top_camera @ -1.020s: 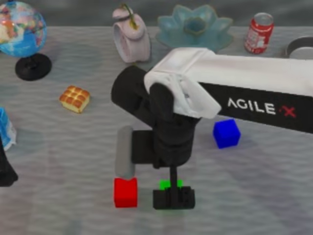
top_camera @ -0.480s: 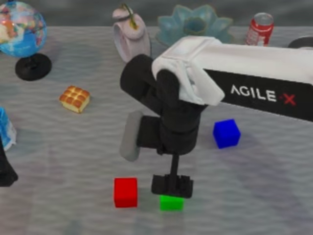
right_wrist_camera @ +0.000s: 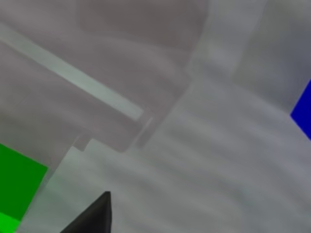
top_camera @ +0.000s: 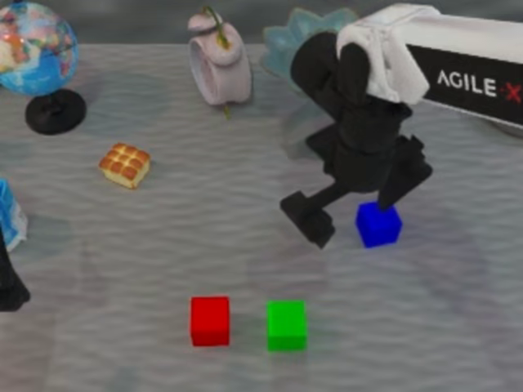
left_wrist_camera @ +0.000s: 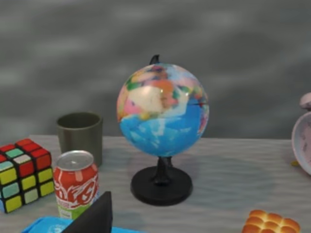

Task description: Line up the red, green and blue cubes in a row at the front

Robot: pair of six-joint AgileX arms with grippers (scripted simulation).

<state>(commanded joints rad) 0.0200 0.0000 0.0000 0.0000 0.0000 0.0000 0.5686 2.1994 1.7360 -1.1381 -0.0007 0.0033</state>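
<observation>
The red cube (top_camera: 210, 320) and the green cube (top_camera: 287, 324) stand side by side near the front edge, a small gap between them. Farther back and to the right sits the blue cube (top_camera: 378, 224). My right gripper (top_camera: 356, 198) hovers open just behind and left of the blue cube, one finger (top_camera: 309, 219) to the cube's left and the other behind it, holding nothing. The right wrist view catches the green cube (right_wrist_camera: 17, 189) and an edge of the blue cube (right_wrist_camera: 303, 109). My left arm (top_camera: 6, 287) is parked at the table's left edge.
A globe (top_camera: 37, 49) stands back left, with a tan bread block (top_camera: 125, 165) in front of it. A pink clock (top_camera: 218, 65) and a teal lotus dish (top_camera: 282, 37) sit at the back. The left wrist view shows a soda can (left_wrist_camera: 75, 187), a puzzle cube (left_wrist_camera: 24, 174) and a dark cup (left_wrist_camera: 80, 136).
My right gripper let go of the green cube beside the red one, rose, and swung back and to the right toward the blue cube. The left arm stayed still.
</observation>
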